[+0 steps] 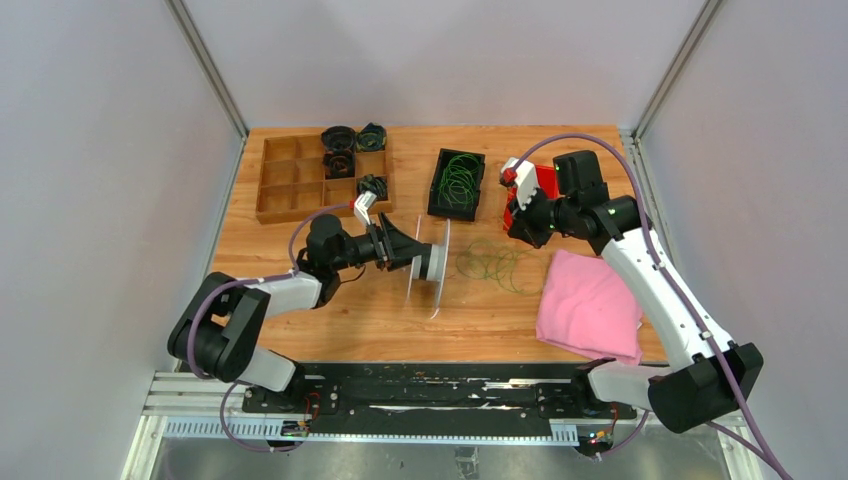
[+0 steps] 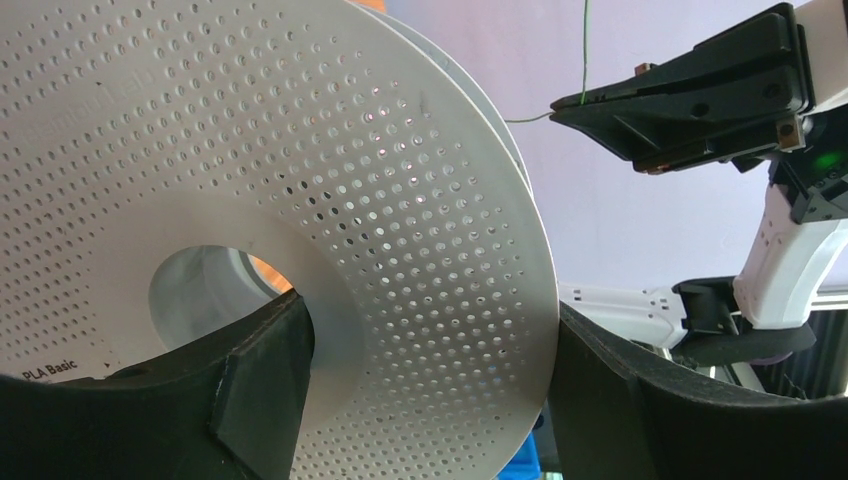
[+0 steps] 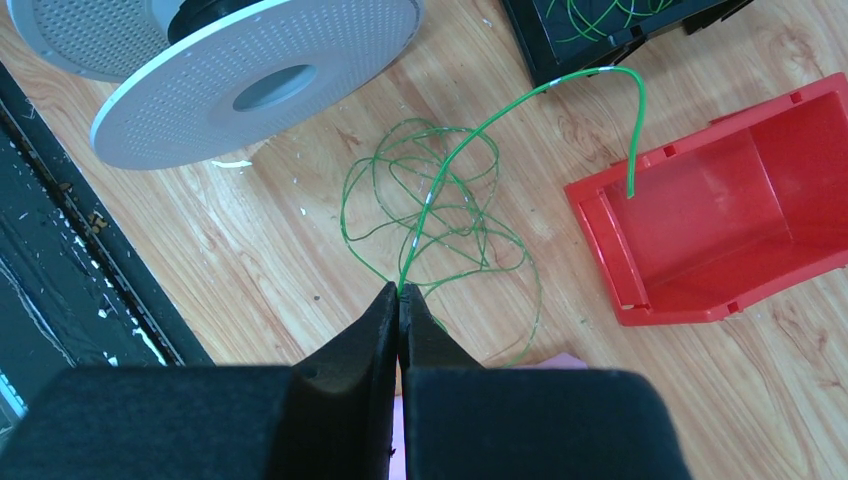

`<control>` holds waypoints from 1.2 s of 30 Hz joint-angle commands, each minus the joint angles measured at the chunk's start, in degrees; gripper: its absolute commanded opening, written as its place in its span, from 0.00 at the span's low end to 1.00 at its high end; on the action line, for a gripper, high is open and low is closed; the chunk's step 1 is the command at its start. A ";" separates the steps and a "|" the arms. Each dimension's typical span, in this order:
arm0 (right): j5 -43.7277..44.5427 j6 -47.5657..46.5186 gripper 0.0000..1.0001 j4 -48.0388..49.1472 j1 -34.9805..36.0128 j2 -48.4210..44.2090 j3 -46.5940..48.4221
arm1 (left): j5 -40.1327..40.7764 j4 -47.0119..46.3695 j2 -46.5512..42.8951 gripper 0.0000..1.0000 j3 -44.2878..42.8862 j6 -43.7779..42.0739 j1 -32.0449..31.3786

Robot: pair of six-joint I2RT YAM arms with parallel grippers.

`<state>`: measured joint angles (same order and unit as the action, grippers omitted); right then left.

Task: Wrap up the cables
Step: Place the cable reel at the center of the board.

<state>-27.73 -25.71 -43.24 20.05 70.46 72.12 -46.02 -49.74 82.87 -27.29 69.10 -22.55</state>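
Green cable (image 3: 452, 160) sits pinched in my right gripper (image 3: 400, 292), jaws together, its loops lying mid-way across the worktop (image 1: 350, 310) beside the white filament spool (image 1: 432, 262), whose flange my left gripper (image 1: 412, 255) clamps.

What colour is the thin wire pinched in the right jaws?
Bright green. The wire shows best in the right wrist view.

I'm working in a robot lab cell, by the look of it: plain grey panels (image 1: 90, 200) on aluminium posts (image 1: 207, 65) box in my wooden tabletop (image 1: 350, 320), and a black mounting rail (image 1: 430, 395) runs along its near edge.
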 commanded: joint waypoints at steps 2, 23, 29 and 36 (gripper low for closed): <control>-1.54 -1.27 0.01 -0.31 -0.63 0.32 -0.05 | -0.29 2.32 -0.32 0.54 -0.87 -4.44 0.58; -1.89 -1.71 0.01 -0.07 0.94 0.13 -0.80 | -1.31 11.05 -1.43 0.83 -2.77 -13.32 1.18; -1.80 -1.71 0.01 -0.07 1.13 0.12 -0.91 | -1.32 11.80 -1.04 0.89 -2.72 -14.49 1.76; -1.81 -1.88 0.01 -0.01 1.24 0.49 -0.82 | -1.19 13.77 -1.20 0.95 -3.06 -16.25 1.89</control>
<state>-28.75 -26.65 -43.20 20.51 70.83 71.79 -47.68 -39.38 81.23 -29.36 56.10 -21.17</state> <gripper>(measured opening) 0.010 0.938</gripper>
